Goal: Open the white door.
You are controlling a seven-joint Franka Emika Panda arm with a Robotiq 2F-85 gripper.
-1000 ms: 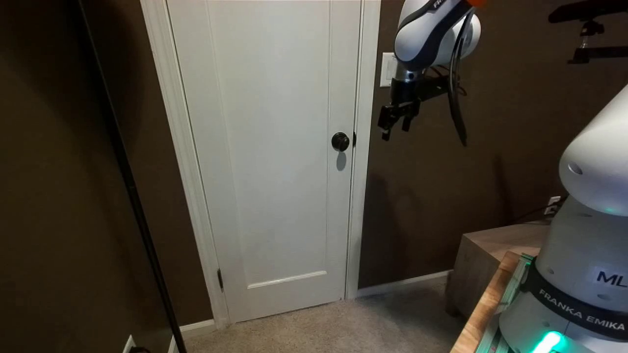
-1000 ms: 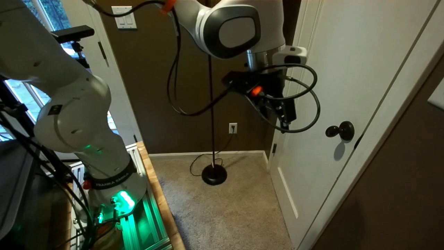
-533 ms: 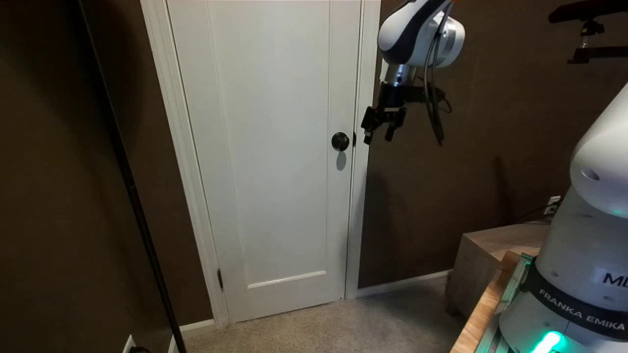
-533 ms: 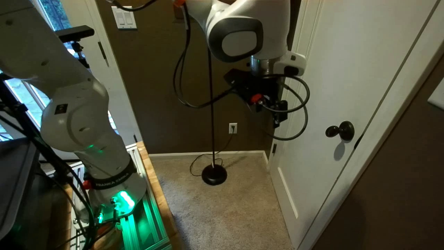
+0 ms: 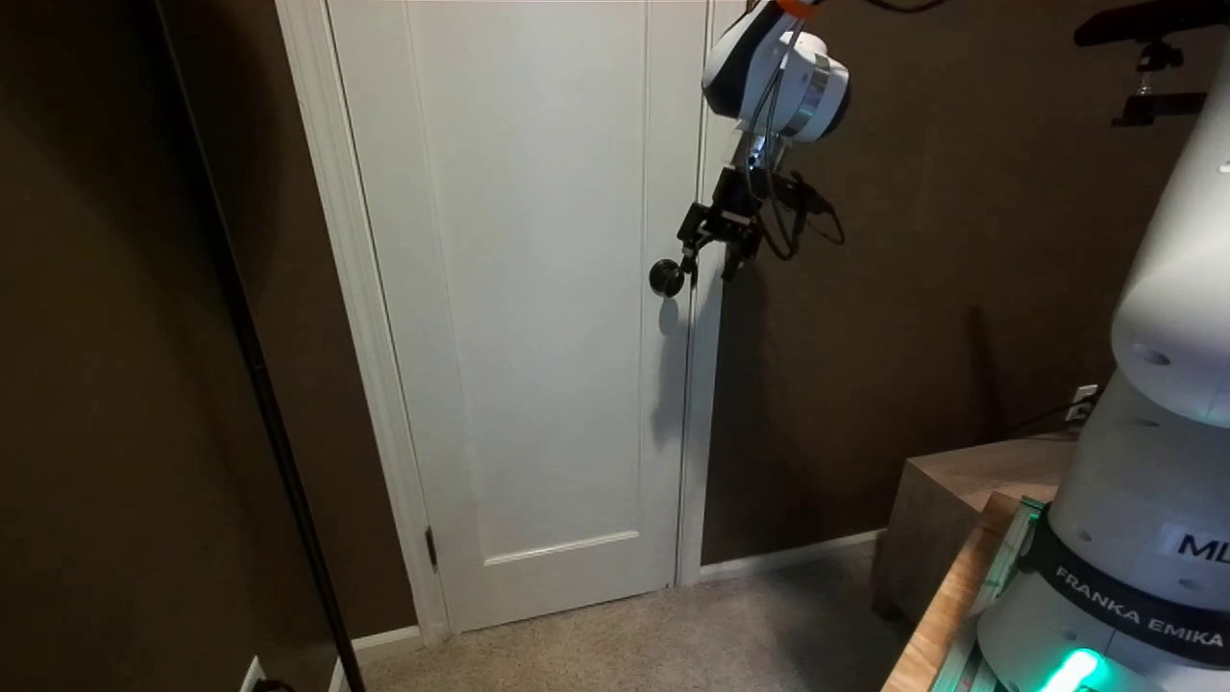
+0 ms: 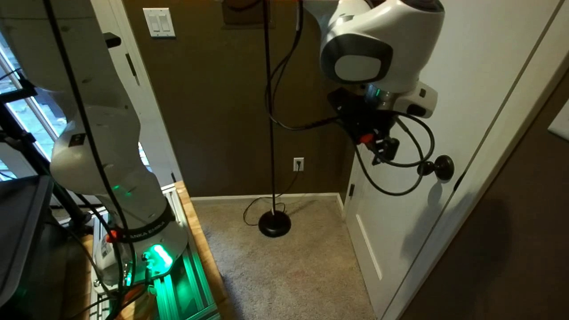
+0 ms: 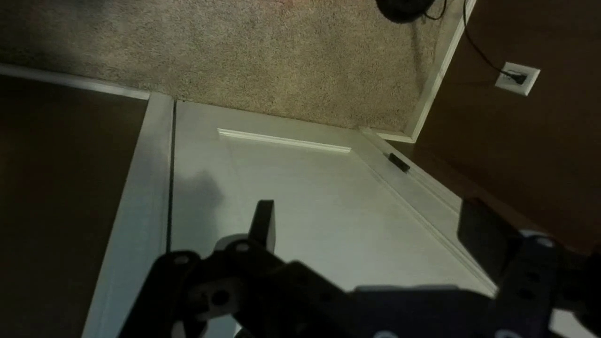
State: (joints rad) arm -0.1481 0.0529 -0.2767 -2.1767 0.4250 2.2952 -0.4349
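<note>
gripper (image 5: 708,267) — jaws released, spread apart | dark knob (image 5: 665,278) near the jaws, contact unclear | white door (image 7: 310,188) — closed, seen beyond the jaws through their gap

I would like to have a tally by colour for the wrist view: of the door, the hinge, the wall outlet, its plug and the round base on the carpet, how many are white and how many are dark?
White: 2 (door, outlet)
Dark: 3 (hinge, plug, base)
Total: 5

door (image 5: 538,288) — white | knob (image 5: 666,278) — dark | gripper (image 7: 371,220) black | carpet (image 6: 289,266) speckled beige
</note>
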